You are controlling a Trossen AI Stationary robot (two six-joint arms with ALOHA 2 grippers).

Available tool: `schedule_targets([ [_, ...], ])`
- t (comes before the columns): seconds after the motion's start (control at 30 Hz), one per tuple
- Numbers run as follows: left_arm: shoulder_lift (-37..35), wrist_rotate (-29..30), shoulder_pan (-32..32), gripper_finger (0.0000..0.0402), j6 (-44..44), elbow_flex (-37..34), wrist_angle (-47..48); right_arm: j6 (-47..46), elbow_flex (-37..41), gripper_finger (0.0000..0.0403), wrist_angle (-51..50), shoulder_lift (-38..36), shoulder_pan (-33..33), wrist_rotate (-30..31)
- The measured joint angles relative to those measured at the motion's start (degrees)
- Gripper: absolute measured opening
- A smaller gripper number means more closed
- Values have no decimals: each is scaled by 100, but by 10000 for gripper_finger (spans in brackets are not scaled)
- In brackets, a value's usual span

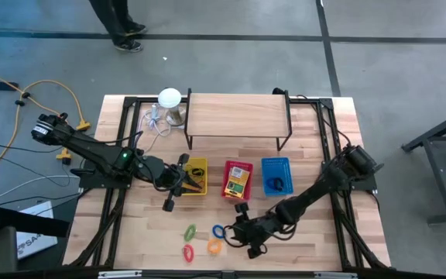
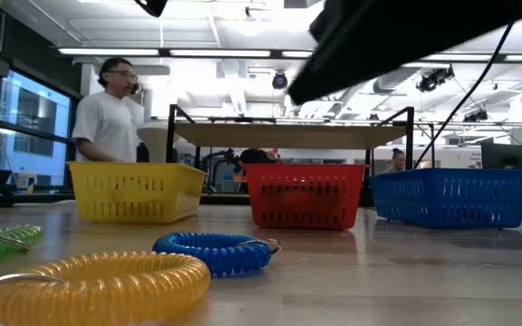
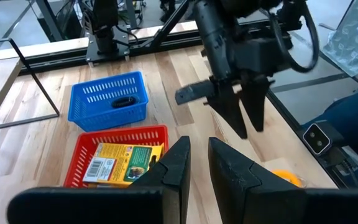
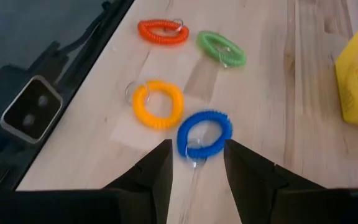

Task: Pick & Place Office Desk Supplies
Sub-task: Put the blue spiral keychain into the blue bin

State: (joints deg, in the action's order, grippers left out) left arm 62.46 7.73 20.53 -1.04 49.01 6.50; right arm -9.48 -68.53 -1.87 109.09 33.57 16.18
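Four coil rings lie loose beside three baskets; right gripper wide, left gripper narrow, both empty.

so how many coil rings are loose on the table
4, clustered on the wood near the front edge: blue plastic coil ring just ahead of the right claw, yellow-orange coil ring beside it, red coil ring and green coil ring farther out. Basket contents could hide more.

no text is legible; the card box in the red basket bears print (too small to read).
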Motion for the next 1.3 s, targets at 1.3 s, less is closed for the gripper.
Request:
schedule_targets([
  [1.3, 0, 0, 0, 54, 0, -2, -65, 969, -966, 133, -199, 1146, -110, -162],
])
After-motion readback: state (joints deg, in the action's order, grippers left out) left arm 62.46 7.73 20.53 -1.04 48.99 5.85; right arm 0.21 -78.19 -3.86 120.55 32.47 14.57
